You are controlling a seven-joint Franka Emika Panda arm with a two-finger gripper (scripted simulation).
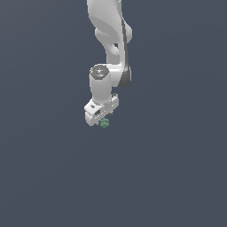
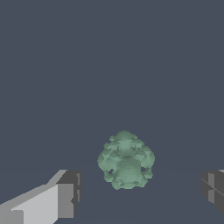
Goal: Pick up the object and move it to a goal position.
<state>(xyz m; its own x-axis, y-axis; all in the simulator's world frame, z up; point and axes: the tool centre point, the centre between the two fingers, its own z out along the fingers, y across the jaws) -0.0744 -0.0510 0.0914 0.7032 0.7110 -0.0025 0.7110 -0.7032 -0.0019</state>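
Note:
The object (image 2: pixel 126 160) is a small lumpy green clump, mottled pale and darker green, lying on the dark grey floor. In the wrist view it sits between my two fingertips (image 2: pixel 69 194), with a clear gap on each side, touching neither. My gripper (image 2: pixel 141 192) is open. In the exterior view the white arm hangs straight down over the object (image 1: pixel 104 123), which peeks out just under the gripper (image 1: pixel 103 119); the fingers themselves are mostly hidden by the hand there.
Only the flat, uniform dark grey surface (image 1: pixel 177 177) surrounds the arm and the clump. No other objects, containers or edges show in either view.

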